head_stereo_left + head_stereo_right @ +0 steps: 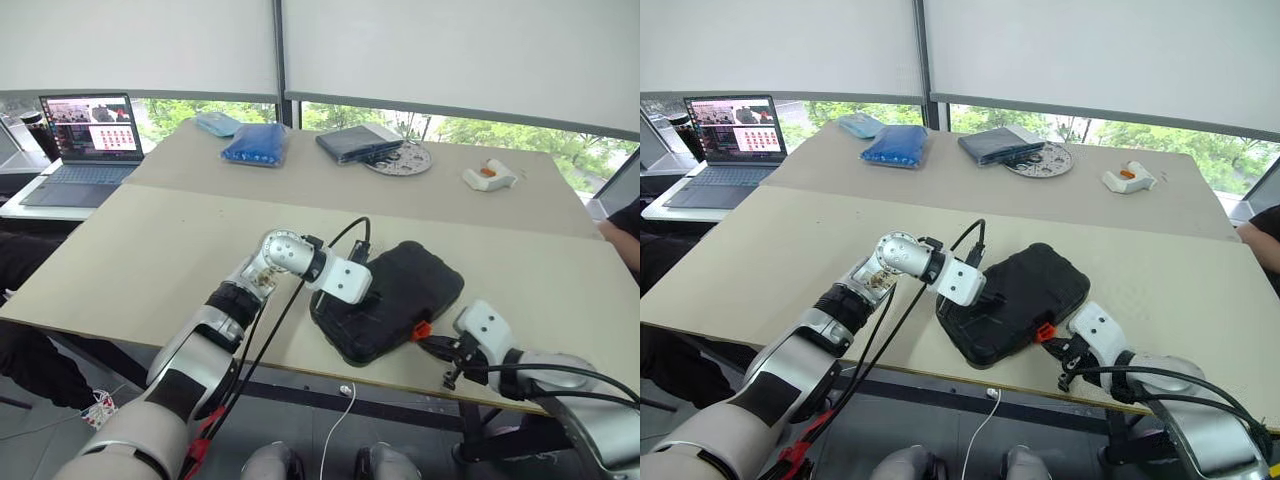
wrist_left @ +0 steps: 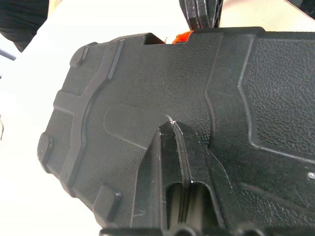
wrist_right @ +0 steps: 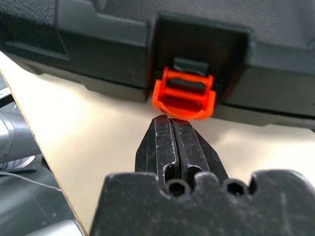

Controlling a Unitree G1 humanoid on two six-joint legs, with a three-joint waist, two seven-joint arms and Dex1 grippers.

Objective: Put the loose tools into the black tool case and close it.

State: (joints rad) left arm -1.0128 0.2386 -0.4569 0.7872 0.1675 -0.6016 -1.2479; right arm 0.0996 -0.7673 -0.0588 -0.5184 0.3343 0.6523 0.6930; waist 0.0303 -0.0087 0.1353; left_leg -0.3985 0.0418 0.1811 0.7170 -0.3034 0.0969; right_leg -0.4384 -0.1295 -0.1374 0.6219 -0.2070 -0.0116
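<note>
While its lid lies down over its base, the black tool case (image 1: 392, 300) sits flat on the worktop (image 1: 150, 260), close to the near edge and turned at a slant to it. Its small orange latch (image 3: 184, 93) juts from the side wall facing that edge and hangs loose, not snapped shut.

On top of the case, toward its left end, the left gripper (image 2: 173, 129) presses its closed fingers (image 2: 162, 147) against the textured lid; they hold nothing. Just beside the latch, on the case's near side, the right gripper (image 3: 172, 123) points at the orange tab with its fingers (image 3: 160, 145) pressed together and empty, tips almost at the tab; whether they touch it I cannot tell.

Farther out from the case, across a seam in the worktop, lie a blue bag (image 1: 256, 144), a dark blue-grey pouch (image 1: 358, 142) resting partly on a round grey disc (image 1: 405, 160), and a small white holder with an orange piece (image 1: 488, 176). Well beyond the case's left end an open laptop (image 1: 85, 150) stands on a side desk. At the far right edge a person's dark sleeve (image 1: 625, 225) reaches the worktop.
</note>
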